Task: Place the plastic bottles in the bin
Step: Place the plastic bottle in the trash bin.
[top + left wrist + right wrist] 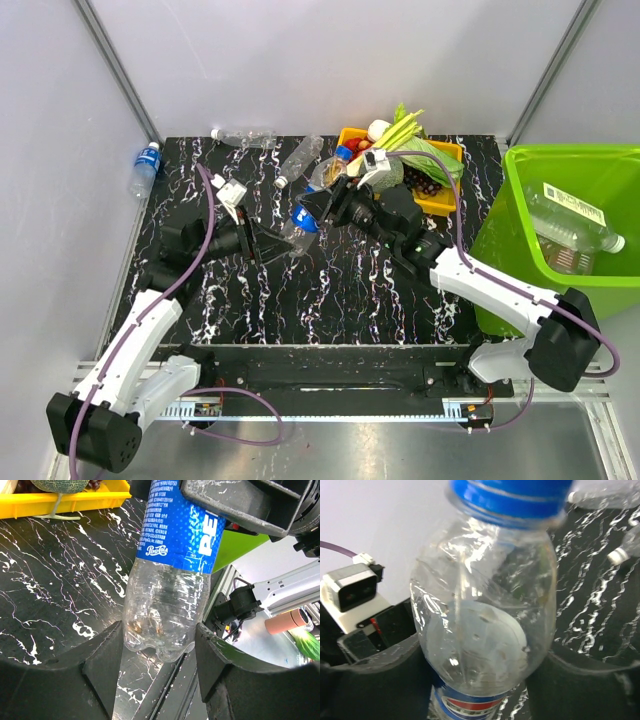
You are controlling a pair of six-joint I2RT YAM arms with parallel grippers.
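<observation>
A clear Pepsi bottle (303, 222) with a blue label and blue cap hangs above the middle of the black table, held from one end. My left gripper (275, 238) is shut on its base (170, 600), both fingers touching the sides. My right gripper (318, 207) is closing on its upper part (480, 620), below the cap. The lime-green bin (520, 160) stands at the right and holds a clear bottle (575, 215). More bottles lie at the back: a clear bottle (245, 137), another clear one (300, 158), and a blue-labelled one (146, 165) off the left edge.
A yellow tray (352, 134) of vegetables and fruit sits at the back, just behind my right gripper. Grey walls close in the back and the left. A metal rail runs along the near edge by the arm bases.
</observation>
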